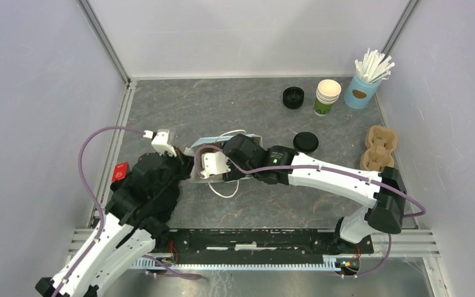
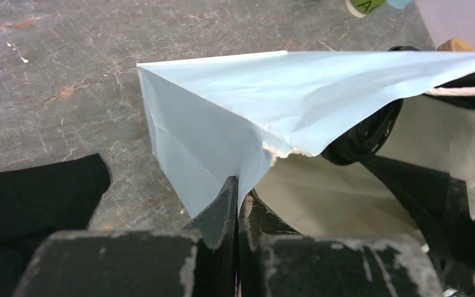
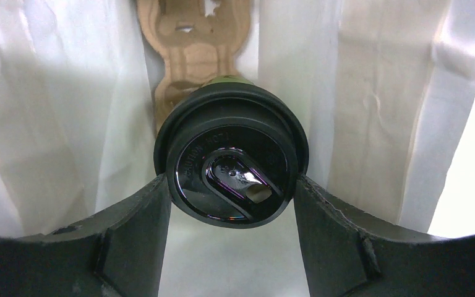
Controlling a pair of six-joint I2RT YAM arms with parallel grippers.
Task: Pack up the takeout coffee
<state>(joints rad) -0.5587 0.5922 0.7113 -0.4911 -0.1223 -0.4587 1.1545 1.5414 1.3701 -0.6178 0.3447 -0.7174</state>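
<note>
The left claw (image 2: 238,185) is closed tight, pinching the torn edge of a pale blue paper bag (image 2: 272,99) at its mouth. The bag sits on the grey bench (image 1: 222,105) between the two arms. The right claw (image 3: 231,192) reaches inside the bag, its fingers (image 3: 133,216) set wide and pressed against either side of the black lid of a lidded coffee cup (image 3: 231,158). The cup's lid faces the wrist camera and a little of its green body shows behind it. Just beyond the cup, against the bag's white inner wall, lies a brown cardboard cup carrier (image 3: 192,55). A loose black lid lies outside the bag on the bench, near the right arm.
</note>
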